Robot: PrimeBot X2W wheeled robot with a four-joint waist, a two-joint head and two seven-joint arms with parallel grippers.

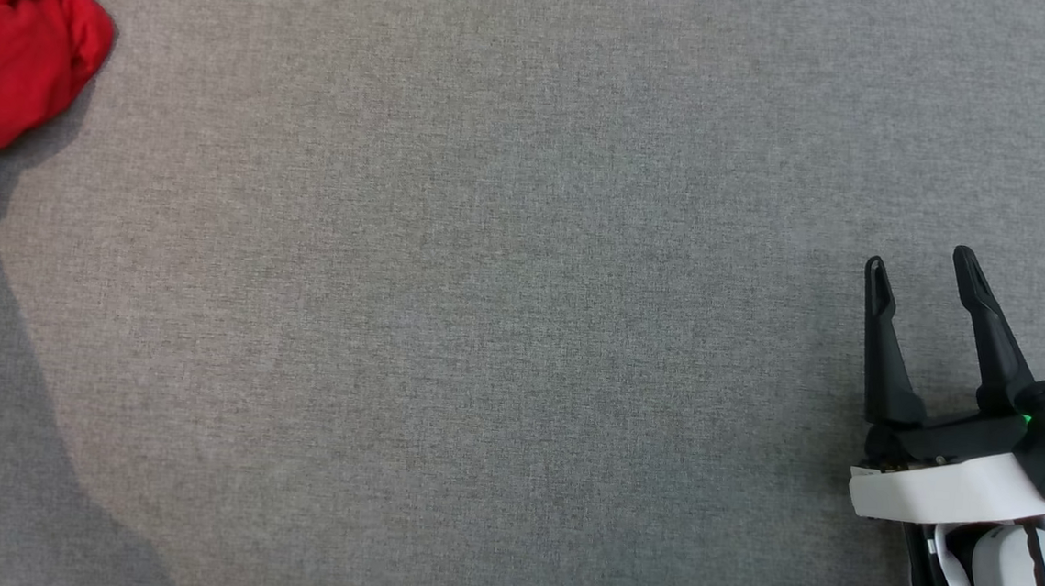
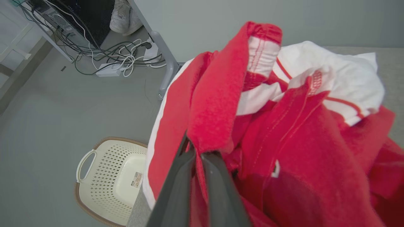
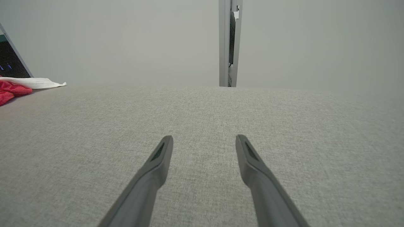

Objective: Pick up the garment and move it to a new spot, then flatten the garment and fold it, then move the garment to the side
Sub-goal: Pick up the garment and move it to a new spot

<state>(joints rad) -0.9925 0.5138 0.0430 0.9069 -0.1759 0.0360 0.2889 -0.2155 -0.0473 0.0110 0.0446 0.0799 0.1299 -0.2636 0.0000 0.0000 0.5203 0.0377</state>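
Red-and-white garment bunched at ten o'clock on the grey surface. Left jaws clenched on a red fold — advise lifting high, clearing trailing cloth, before carrying centreward. Right jaws released at four o'clock.

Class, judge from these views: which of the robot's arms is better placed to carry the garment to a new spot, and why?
Left. The left gripper is shut on a red fold of the garment; the right gripper stands open over the table, far from it.
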